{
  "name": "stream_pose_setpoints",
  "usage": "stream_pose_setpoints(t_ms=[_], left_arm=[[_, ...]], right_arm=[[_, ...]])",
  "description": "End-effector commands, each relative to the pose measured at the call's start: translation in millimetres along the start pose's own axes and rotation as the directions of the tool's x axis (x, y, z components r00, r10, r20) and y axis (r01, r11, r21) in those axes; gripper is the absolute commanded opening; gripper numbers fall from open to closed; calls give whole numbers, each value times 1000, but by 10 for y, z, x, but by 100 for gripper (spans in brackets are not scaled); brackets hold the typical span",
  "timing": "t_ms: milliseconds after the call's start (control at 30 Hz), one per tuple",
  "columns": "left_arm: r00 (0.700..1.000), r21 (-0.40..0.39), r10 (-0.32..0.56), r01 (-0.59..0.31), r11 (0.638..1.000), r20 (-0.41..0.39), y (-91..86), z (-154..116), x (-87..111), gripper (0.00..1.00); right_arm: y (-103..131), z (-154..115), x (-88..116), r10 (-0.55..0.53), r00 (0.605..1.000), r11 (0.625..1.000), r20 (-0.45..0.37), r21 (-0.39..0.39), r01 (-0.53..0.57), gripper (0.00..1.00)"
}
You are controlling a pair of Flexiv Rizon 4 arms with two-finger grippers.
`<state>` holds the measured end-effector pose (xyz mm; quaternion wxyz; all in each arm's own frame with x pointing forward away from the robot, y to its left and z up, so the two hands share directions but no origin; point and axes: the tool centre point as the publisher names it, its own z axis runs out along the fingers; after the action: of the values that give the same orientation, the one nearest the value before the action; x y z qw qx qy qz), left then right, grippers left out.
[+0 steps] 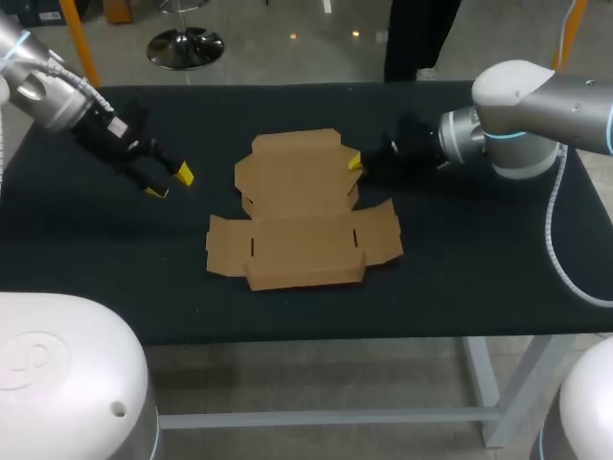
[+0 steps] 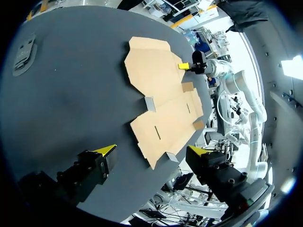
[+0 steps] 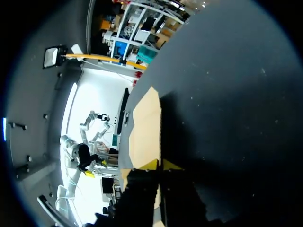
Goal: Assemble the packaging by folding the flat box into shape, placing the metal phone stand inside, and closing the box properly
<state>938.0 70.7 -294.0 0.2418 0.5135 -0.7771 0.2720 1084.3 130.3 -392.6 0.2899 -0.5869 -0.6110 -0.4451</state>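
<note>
Cardboard, thin and brown, is all there is to handle so far. The flat box (image 1: pixel 302 216) lies spread out in the middle of the frame on the black surface (image 1: pixel 479 278), with most flaps down and only the near strip and a few small tabs lifted a little. I'd judge it very light, fairly stiff across each panel but weak along its creases. It will likely slide rather than fold unless something pins it, and a hard pinch could dent an edge. The right arm (image 1: pixel 522 120) comes in from the upper right. Its jaws look pressed together on the right edge of the far panel, with cardboard running between the yellow tips in its wrist view. That edge, close to a crease, seems a sensible hold for raising a wall. The left arm (image 1: pixel 57 101) hangs at the upper left, well apart from the box, jaws spread and holding nothing. A small grey object (image 2: pixel 23 53) lies off near the surface's corner in the left wrist view; whether it is the stand I cannot tell.
</note>
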Motion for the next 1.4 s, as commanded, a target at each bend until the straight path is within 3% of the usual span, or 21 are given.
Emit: stream_pose_setpoints(t_ms=[33,200,833,1033,1400], left_arm=[[998,3,52,-52,999,-23,-88,31,-25,100],[988,64,153,-152,986,-15,-156,86,50,100],[988,64,153,-152,986,-15,-156,86,50,100],[937,163,344,-330,930,-62,-247,103,129,100],[868,259,495,-469,844,-45,-489,129,151,100]], right_arm=[[-88,-148,121,-37,999,999,-22,-39,36,0],[-118,-254,275,-98,993,993,-61,-71,93,0],[-133,-297,339,-116,990,991,-82,-74,110,0],[-159,-408,458,-197,967,975,-159,-137,175,0],[-100,-555,590,-317,910,936,-269,-245,253,0]])
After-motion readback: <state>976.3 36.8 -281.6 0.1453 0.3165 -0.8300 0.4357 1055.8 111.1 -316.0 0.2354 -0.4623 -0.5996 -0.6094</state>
